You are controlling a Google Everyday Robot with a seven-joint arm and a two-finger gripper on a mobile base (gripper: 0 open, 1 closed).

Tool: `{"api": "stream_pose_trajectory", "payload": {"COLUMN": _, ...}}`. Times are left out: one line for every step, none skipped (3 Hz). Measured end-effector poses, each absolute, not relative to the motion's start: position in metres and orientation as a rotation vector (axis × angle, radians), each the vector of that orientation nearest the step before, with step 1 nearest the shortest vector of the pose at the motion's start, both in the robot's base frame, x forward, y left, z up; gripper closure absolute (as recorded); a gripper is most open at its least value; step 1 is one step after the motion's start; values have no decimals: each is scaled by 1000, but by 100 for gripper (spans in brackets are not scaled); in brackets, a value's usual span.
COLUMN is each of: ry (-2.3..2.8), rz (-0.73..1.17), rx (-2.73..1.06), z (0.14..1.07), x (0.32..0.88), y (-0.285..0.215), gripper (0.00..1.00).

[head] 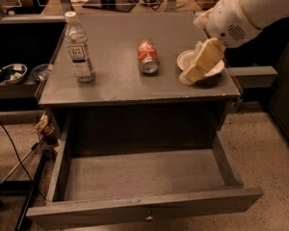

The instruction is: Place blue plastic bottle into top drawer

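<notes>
- Standing upright near the left front of the desk (120,88), the bottle (80,49) has its white cap on top and its printed label turned toward the camera. Its long axis is vertical.
- Gripper (190,75): at the right side of the desk, over the white bowl (184,57) and well apart from the bottle. It is open, and nothing is seen held in it.
- Can (148,57): lying on its side between bottle and bowl, one end toward the camera. It sits on the straight line from gripper to bottle, so a reach would probably need to pass above or behind it.
- Drawer (149,203): pulled out below the desk, open from above, with a small knob (148,216) at the front centre.
- Handling, as judged: the bottle is thin clear plastic, so it is likely light, smooth and apt to give under a hard squeeze. Being tall on a narrow base, it should tip at a slight nudge.
- Hold, as judged: take it from the side across the body at label height with moderate pressure. The cap end looks too narrow for a sure hold.
- Placement, as judged: the drawer looks shallow, so the bottle may need to be laid down with its long axis along the drawer's width.
</notes>
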State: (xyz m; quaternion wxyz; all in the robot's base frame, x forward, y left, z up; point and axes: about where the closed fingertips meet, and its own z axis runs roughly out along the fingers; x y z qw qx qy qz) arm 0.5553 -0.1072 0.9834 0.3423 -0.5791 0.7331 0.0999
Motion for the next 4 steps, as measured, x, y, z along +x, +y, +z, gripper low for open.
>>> {"api": "stream_pose_trajectory", "payload": {"ry": 1866, "rz": 323, "rx": -1482, "z": 982, "x": 570, "y": -89, "gripper": 0}}
{"api": "stream_pose_trajectory", "payload": {"ry": 1857, "rz": 331, "rx": -1479, "z": 981, "x": 572, "y": -87, "gripper": 0}}
{"api": "stream_pose_trajectory", "payload": {"ry": 1809, "rz": 364, "rx": -1463, "z": 975, "x": 580, "y": -75, "gripper": 0}}
{"api": "stream_pose_trajectory", "payload": {"ry": 1749, "rz": 423, "rx": -1454, "z": 970, "x": 601, "y": -44, "gripper": 0}}
